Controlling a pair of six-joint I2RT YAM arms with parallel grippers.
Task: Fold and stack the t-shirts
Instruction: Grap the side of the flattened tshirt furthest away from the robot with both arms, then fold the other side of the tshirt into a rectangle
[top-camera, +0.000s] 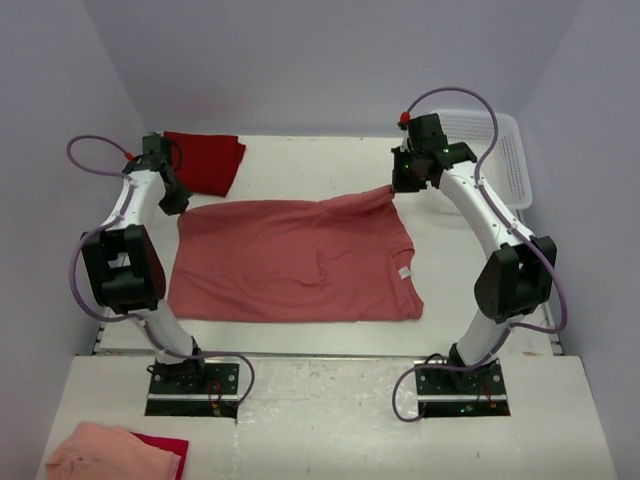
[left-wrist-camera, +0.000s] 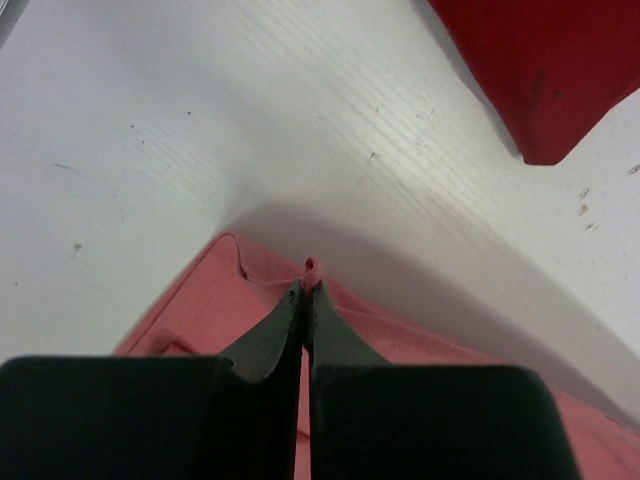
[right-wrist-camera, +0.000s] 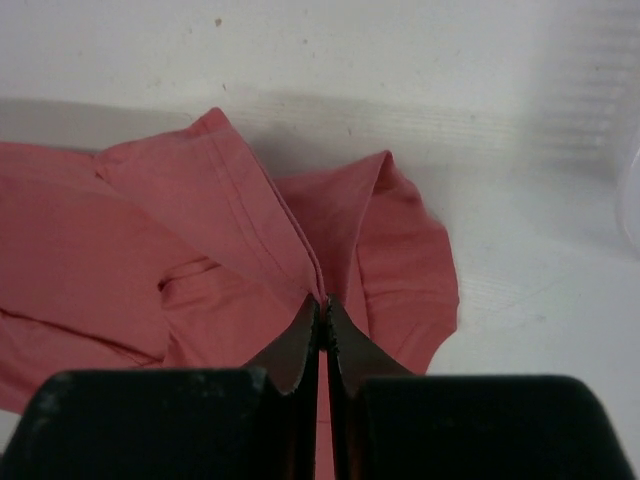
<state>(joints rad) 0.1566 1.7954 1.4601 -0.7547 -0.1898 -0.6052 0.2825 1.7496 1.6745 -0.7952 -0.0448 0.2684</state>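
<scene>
White table (top-camera: 300, 160), pale lilac walls. Both arms reach forward with wrists bent down. The left gripper (left-wrist-camera: 308, 287) is clamped on the far left corner of the salmon t-shirt (top-camera: 290, 265). The right gripper (right-wrist-camera: 325, 303) pinches its bunched far right edge. Elsewhere the shirt lies flat mid-table, its label (top-camera: 405, 272) on the right. The crimson t-shirt (top-camera: 205, 160) lies at the far left.

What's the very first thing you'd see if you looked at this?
A big salmon t-shirt lies spread flat in the middle of the table. The left claw and right claw each pinch its far edge, one at each end. A crimson t-shirt lies at the far left.
</scene>
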